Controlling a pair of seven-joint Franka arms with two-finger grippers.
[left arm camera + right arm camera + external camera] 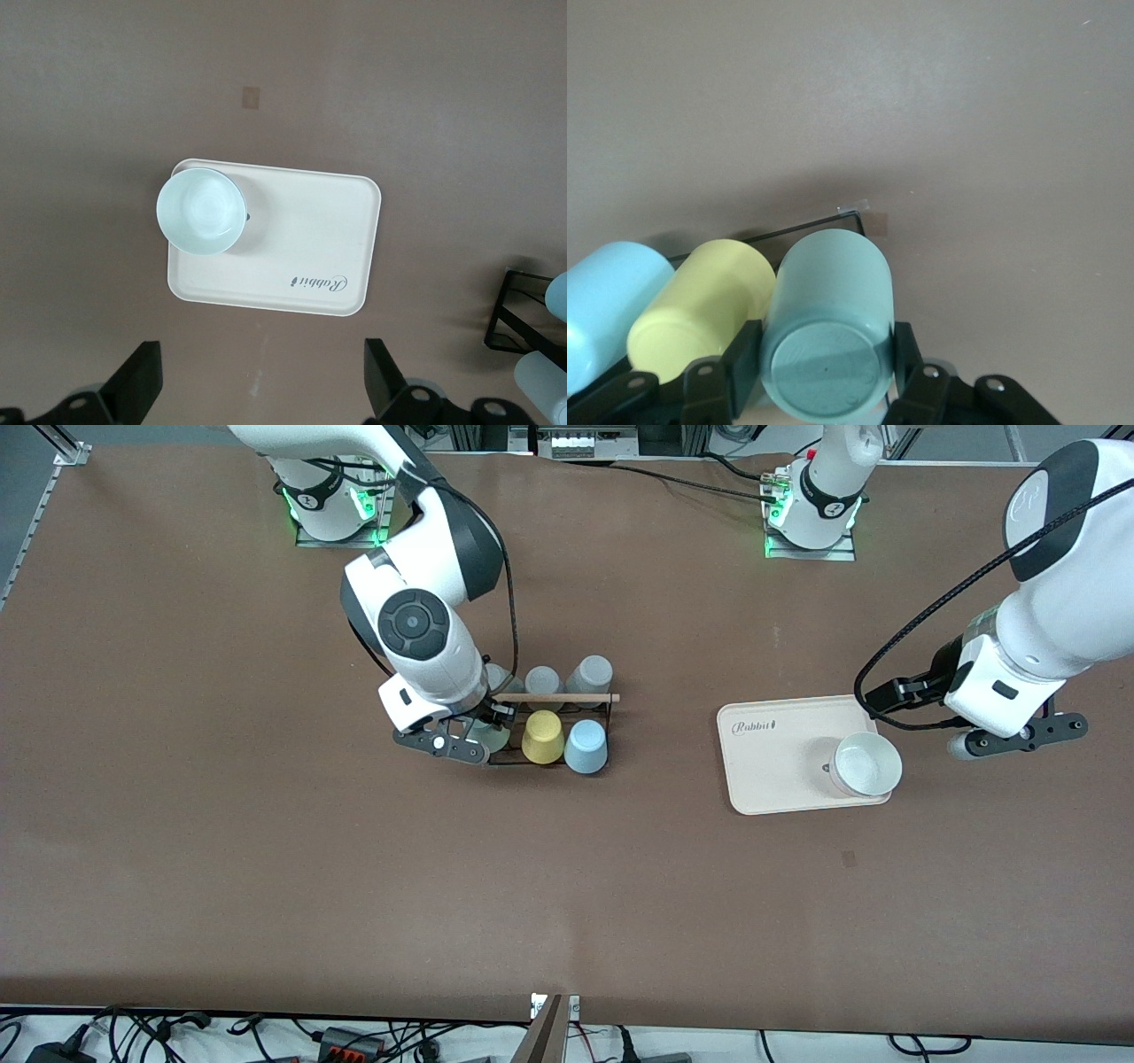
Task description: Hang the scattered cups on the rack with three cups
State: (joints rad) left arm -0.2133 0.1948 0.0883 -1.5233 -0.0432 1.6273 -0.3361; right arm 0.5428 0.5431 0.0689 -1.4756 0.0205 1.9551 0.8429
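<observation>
Front view: brown table; black wire rack toward the right arm's end, yellow cup and light blue cup already on it, bases toward the camera. Right gripper is clenched on the mint green cup at the rack's last slot beside the yellow one, long axis parallel to its neighbours; seating probably incomplete, wrist hides the peg. Left gripper waits, released, over the cream tray and white bowl.

The right arm's wrist covers most of the mint cup and the rack's end there. The right wrist view cuts off the blue cup. The tray's lettering is legible.
</observation>
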